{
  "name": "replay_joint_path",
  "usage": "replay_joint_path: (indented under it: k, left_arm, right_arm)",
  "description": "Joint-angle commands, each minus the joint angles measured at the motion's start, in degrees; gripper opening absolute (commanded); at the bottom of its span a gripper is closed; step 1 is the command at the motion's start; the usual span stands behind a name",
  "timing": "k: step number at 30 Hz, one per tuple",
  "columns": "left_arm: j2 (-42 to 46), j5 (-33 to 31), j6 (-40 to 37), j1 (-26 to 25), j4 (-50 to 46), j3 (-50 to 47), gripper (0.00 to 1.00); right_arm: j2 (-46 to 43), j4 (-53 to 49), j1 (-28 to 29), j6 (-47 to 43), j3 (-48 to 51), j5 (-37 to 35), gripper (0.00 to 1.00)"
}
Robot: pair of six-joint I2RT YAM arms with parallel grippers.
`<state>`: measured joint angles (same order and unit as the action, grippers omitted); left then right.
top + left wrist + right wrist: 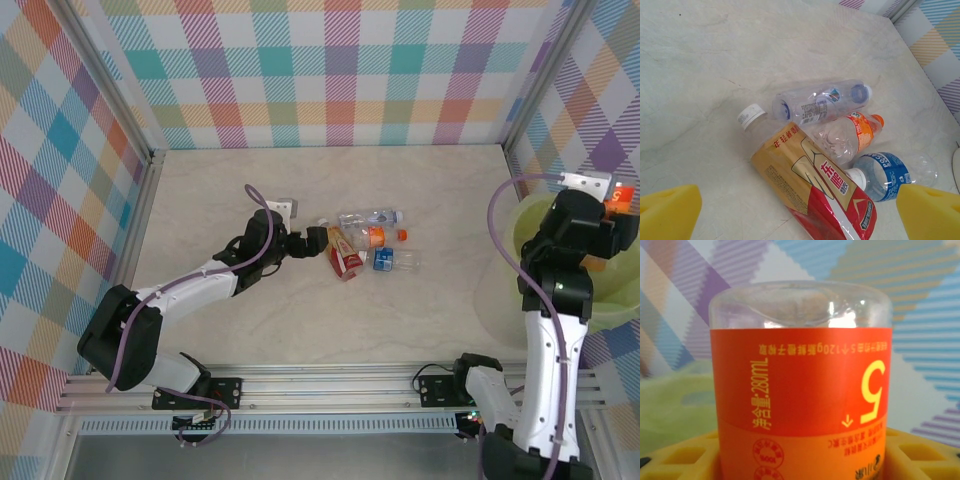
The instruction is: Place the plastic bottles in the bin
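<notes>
Four plastic bottles lie in a cluster mid-table: a red-and-gold labelled one (pixel 344 256) (pixel 810 185), a clear one with a blue cap (pixel 368 217) (pixel 820 102), an orange-labelled one (pixel 375 236) (pixel 850 135) and a blue-labelled one (pixel 392 260) (pixel 890 172). My left gripper (pixel 318 240) (pixel 800 215) stands open just left of them, its yellow fingers (pixel 667 212) on either side of the red-and-gold bottle and not touching it. My right gripper (pixel 612 205) (pixel 800 460) is over the yellow-green bin (pixel 500 300) (pixel 670 405), opening around an orange-labelled bottle (pixel 800 385) held bottom up.
Checked panels wall the table on three sides, with metal posts at the back corners (pixel 150 160). The bin stands against the right wall. A metal rail (pixel 330 385) runs along the near edge by the arm bases.
</notes>
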<state>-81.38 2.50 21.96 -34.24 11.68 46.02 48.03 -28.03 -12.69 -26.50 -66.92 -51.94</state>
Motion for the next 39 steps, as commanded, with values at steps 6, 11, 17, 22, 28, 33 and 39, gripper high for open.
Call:
replay_joint_path:
  k: [6,11,17,22,28,33,39]
  left_arm:
    - [-0.35,-0.03,1.31,0.4,-3.77,2.59,1.0]
    - [-0.65,-2.62,4.29,0.4,-5.81,2.91,1.0]
    - [-3.66,-7.12,11.51,0.4,-15.89,7.33,1.0]
    - [-8.57,-1.9,19.22,0.18,-20.92,11.09,1.0]
    - [-13.26,-4.34,24.65,-1.59,-23.39,14.74,1.0]
    - [-17.42,-6.24,25.52,-1.79,-25.31,20.34,1.0]
    - [-24.15,-5.73,27.92,-3.26,-29.19,27.73,1.0]
  right_arm:
    - [4.44,-3.04,-2.53,3.19,-3.31,-4.14,0.87]
    - [3.93,-7.96,-1.66,8.9,-6.92,1.94,0.88]
    - [-1.47,-12.09,0.19,17.24,-5.85,28.25,1.0]
    - [-3.56,-10.26,0.16,25.25,-4.31,54.16,1.0]
    - [-3.21,0.33,0.54,35.67,0.65,82.55,1.0]
    - [-3.82,7.83,3.19,41.01,5.45,89.22,1.0]
    - [-4.59,9.17,7.08,42.49,9.29,91.05,1.0]
